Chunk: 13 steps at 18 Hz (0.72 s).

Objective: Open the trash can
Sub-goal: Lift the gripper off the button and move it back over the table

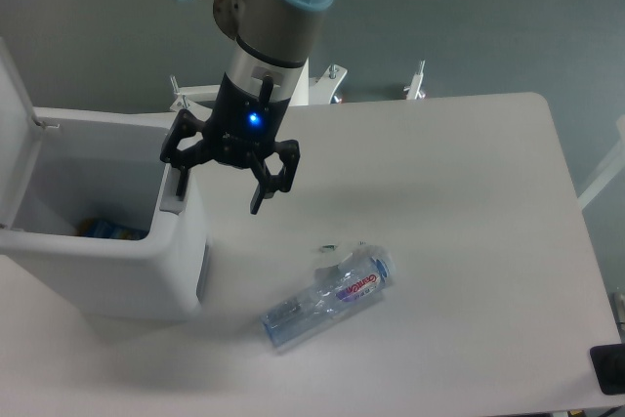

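Bin point(117, 275): lid point(15, 134) upright at 9 o'clock, task judged done | claw point(223, 181): I held it spread, empty, one finger on tab point(172, 204) | bottle point(327, 298): 5 o'clock, apart.

Silver arm point(266, 21), pale-blue joint caps, black tool point(221, 184), blue LED.

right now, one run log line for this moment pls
phase: lid release | trash can: lid up, open | gripper: open, one finger on grey tab | bottle: lying on table
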Each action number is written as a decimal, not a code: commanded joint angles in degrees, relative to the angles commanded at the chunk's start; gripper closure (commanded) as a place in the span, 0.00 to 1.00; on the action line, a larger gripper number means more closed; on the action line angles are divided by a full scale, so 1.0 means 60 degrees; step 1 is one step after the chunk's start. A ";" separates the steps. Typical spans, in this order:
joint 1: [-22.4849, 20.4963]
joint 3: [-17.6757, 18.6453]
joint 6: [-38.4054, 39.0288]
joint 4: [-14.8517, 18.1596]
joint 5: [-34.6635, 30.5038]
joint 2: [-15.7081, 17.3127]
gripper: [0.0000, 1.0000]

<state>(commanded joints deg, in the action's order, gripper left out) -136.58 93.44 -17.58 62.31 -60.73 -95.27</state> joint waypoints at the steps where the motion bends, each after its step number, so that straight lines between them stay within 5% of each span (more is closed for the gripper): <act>1: -0.0087 -0.0103 0.0000 -0.0058 0.0000 0.0000 0.00; 7: -0.1112 -0.0426 -0.0277 -0.1243 -0.0087 -0.0395 0.00; 13: -0.1903 -0.0280 -0.2501 -0.1333 -0.1727 -0.0892 0.00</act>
<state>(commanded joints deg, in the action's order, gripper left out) -148.00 91.76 -32.58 54.32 -71.10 -100.63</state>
